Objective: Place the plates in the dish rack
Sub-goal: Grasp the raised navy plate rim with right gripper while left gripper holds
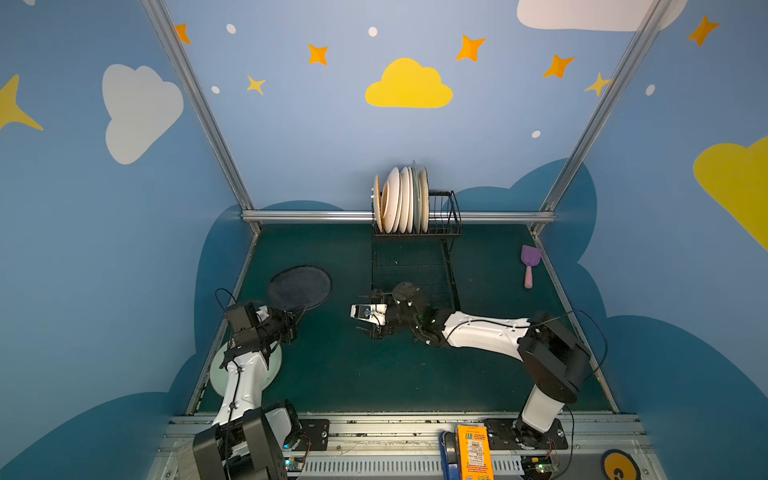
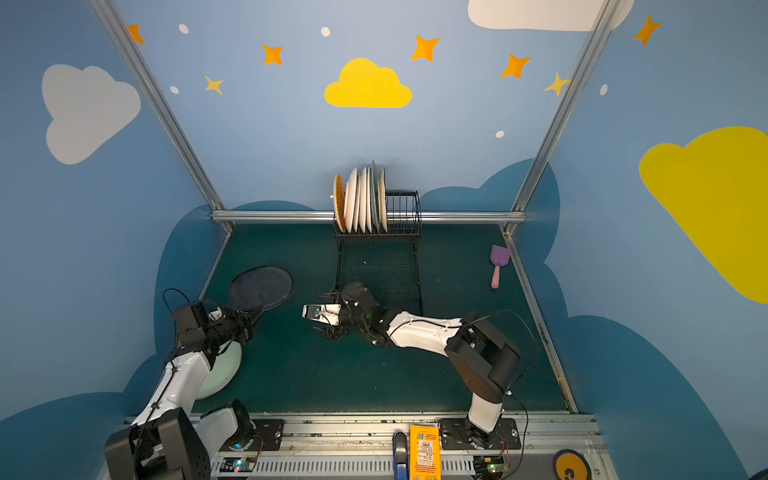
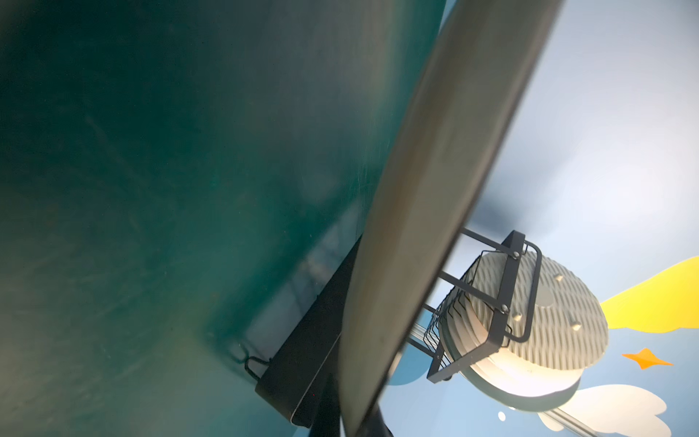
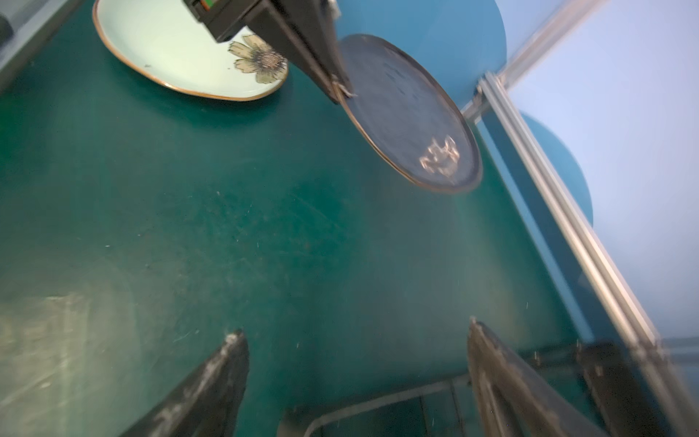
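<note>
Left end effector clamped shut on rim of navy plate. Plate tilted, held edge raised off worktop, left of rack tray. Right end effector spread wide, empty, above worktop by tray's near end, facing navy plate. Mint plate, flower print, flat on worktop under left arm. Rack at back centre. Several plates upright in left part of its basket. Purple scoop near right edge.
</note>
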Controlling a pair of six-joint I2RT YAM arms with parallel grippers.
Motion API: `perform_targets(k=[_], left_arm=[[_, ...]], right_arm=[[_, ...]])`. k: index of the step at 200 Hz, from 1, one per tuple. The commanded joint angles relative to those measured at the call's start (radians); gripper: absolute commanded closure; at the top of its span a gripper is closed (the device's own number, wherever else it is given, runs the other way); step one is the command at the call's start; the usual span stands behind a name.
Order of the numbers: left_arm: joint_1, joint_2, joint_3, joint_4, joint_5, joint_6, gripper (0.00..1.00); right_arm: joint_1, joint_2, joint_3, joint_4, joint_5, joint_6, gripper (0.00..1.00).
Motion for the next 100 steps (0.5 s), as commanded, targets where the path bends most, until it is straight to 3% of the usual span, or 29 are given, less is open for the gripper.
perform_targets(k=[1,30,100], left_arm=[[0.001,-0.058,0.074,-0.027,0.078,0.052,0.97],[-0.001,-0.083,0.108,-0.123,0.097,0.095,0.97],[-0.004,-0.110,0.143,-0.233,0.118,0.146,0.96]], right_arm=[[0.034,0.061,0.078,0.148,0.072,-0.159,0.12],[0.063,0.159,0.151,0.245,0.156,-0.259,0.12],[0.097,0.316,0.342,0.247,0.255,-0.473,0.16]])
